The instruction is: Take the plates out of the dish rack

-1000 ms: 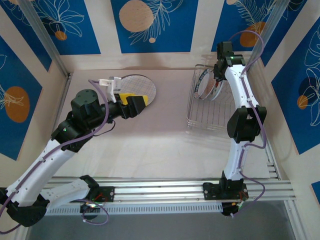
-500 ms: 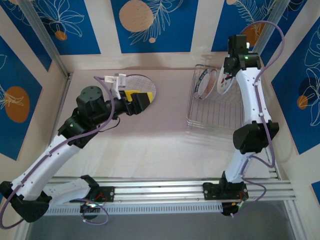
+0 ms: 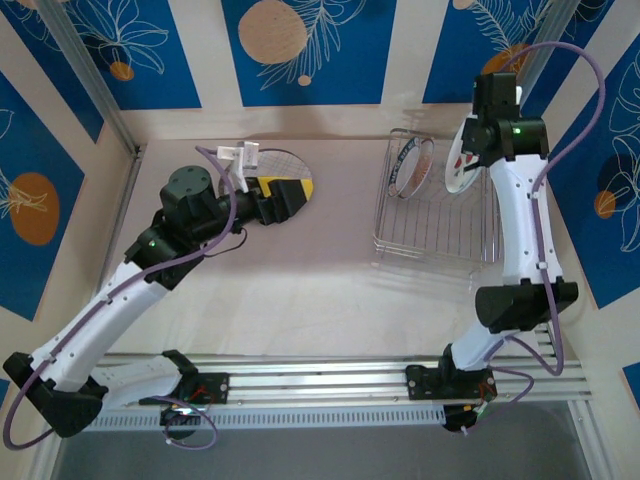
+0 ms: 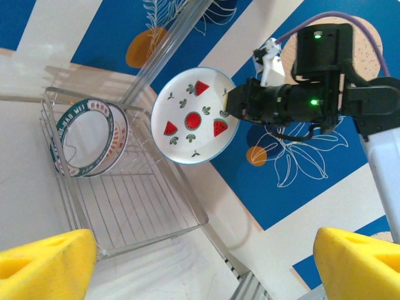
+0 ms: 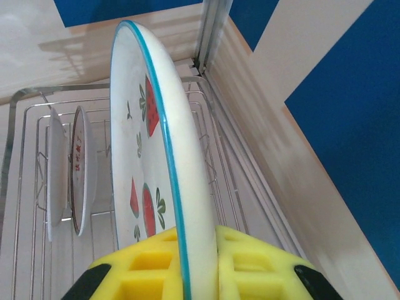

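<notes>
While the R gripper (image 5: 185,265) is pinching the watermelon plate (image 5: 147,156) at its upper rim between the yellow pads (image 5: 140,265), several items are crowding the work area. The dish rack (image 3: 430,236) is sitting at the far R of the table (image 3: 300,290), near the R wall panel (image 3: 600,150) and w/ the corner post (image 5: 212,28) behind it. Two plates are standing upright in the rack's L-side slots: the lettered-rim plate (image 5: 82,164) and, just beside it, an edge-on plate (image 5: 54,172) w/ a pale face; its pattern is not readable. The rack's raised wire sides and slot wires are lying directly under the lifted plate. A purple cable (image 4: 312,17) is looping over the R arm's wrist.

Rel. to the jaws: the watermelon plate is standing on edge, approx. vertical, w/ the pads pressing on both faces. It is hanging above the rack's R portion, apart from the two racked plates. In the L wrist view no wire is touching it.

The L gripper (image 3: 283,190) is hovering over the far L-centre of the table w/ jaws spread wide, holding nothing. A grey crosshatched plate (image 3: 278,160) is lying flat on the table, partly under that gripper; contact cannot be determined.
</notes>
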`<control>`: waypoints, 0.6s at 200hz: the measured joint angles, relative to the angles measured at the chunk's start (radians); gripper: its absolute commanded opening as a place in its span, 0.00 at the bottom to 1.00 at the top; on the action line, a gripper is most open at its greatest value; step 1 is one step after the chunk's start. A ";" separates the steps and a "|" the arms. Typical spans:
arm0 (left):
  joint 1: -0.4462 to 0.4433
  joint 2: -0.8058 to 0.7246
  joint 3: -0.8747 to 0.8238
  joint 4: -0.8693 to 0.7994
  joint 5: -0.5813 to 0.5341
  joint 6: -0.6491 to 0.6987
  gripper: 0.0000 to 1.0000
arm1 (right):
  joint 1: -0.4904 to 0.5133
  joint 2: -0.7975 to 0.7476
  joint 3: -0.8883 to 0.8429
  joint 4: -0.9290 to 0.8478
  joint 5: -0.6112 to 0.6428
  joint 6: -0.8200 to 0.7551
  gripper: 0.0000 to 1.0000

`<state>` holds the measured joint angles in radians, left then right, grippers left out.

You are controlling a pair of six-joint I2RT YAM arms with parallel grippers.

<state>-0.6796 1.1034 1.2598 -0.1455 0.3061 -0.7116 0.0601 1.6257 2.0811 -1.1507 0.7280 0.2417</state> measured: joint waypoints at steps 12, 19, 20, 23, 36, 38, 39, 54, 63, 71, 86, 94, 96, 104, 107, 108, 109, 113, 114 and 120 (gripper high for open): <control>0.000 0.012 0.001 0.000 0.005 -0.016 0.90 | 0.011 -0.027 -0.005 -0.014 0.000 0.007 0.00; 0.000 0.021 0.002 -0.001 0.008 -0.026 0.89 | 0.021 -0.047 -0.010 -0.020 0.001 0.011 0.00; 0.000 0.023 0.002 -0.001 0.008 -0.027 0.89 | 0.021 -0.049 -0.011 -0.020 0.001 0.012 0.00; 0.000 0.027 0.004 -0.002 0.009 -0.033 0.90 | 0.026 -0.058 -0.015 -0.024 0.000 0.015 0.00; 0.000 0.048 0.007 -0.003 0.017 -0.055 0.89 | 0.037 -0.091 -0.024 -0.039 -0.004 0.027 0.00; 0.000 0.052 0.007 -0.003 0.018 -0.058 0.89 | 0.039 -0.096 -0.026 -0.042 -0.006 0.027 0.00; 0.000 0.053 0.007 -0.003 0.019 -0.059 0.89 | 0.039 -0.098 -0.027 -0.043 -0.006 0.029 0.00; 0.000 0.080 0.007 -0.004 0.035 -0.091 0.89 | 0.050 -0.133 -0.035 -0.066 -0.021 0.043 0.00; 0.000 0.095 0.007 -0.004 0.044 -0.109 0.88 | 0.050 -0.151 -0.036 -0.080 -0.032 0.053 0.00; 0.000 0.109 0.007 -0.003 0.053 -0.127 0.88 | 0.051 -0.166 -0.037 -0.093 -0.042 0.061 0.00; -0.005 0.140 0.007 -0.003 0.072 -0.161 0.87 | 0.050 -0.194 -0.039 -0.114 -0.066 0.081 0.00; -0.008 0.157 0.007 -0.001 0.084 -0.181 0.87 | 0.050 -0.210 -0.042 -0.123 -0.084 0.090 0.00; -0.008 0.161 0.007 -0.002 0.085 -0.187 0.87 | 0.050 -0.214 -0.044 -0.125 -0.091 0.093 0.00; -0.011 0.178 0.007 0.004 0.095 -0.208 0.85 | 0.050 -0.230 -0.050 -0.132 -0.114 0.102 0.00; -0.013 0.184 0.007 0.008 0.099 -0.216 0.85 | 0.050 -0.235 -0.052 -0.134 -0.124 0.106 0.00; -0.013 0.186 0.007 0.009 0.100 -0.218 0.85 | 0.050 -0.236 -0.053 -0.135 -0.126 0.108 0.00; -0.013 0.188 0.007 0.009 0.101 -0.221 0.85 | 0.050 -0.239 -0.054 -0.135 -0.132 0.109 0.00; -0.015 0.198 0.007 0.016 0.109 -0.233 0.84 | 0.050 -0.245 -0.058 -0.137 -0.146 0.113 0.00; -0.015 0.200 0.007 0.018 0.109 -0.236 0.84 | 0.050 -0.248 -0.060 -0.137 -0.153 0.115 0.00; -0.017 0.214 0.007 0.029 0.117 -0.254 0.84 | 0.050 -0.257 -0.066 -0.139 -0.179 0.123 0.00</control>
<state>-0.6968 1.3174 1.2667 -0.1165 0.4229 -0.9661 0.1101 1.3685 2.0151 -1.2900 0.5491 0.3645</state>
